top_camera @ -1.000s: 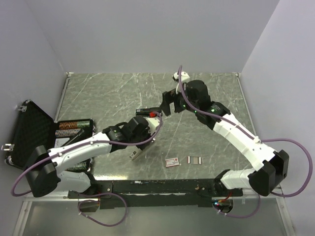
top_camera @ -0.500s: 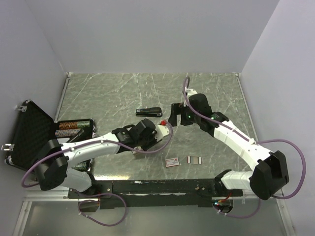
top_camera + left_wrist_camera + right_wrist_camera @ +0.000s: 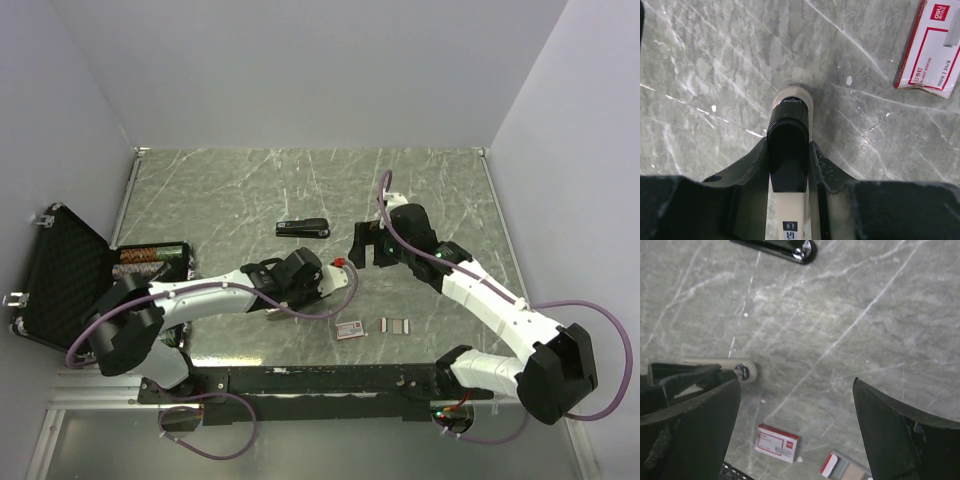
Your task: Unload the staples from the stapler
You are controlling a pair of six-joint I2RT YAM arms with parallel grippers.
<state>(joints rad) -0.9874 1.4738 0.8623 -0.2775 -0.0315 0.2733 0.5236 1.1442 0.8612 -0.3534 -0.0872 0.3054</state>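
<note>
- The black stapler point(image 3: 303, 228) lies flat on the table, long axis left-to-right, just beyond both grippers. The right gripper point(image 3: 795, 382), jaws wide apart and empty, is nearer its right end.
- The left gripper point(image 3: 787, 150) is clamped on a cream-and-black tool point(image 3: 790, 107).
- A second small box lies just right of the red-and-white box point(image 3: 350, 330).
- Any strips inside the stapler are hidden; it looks closed, though the view is small.
</note>
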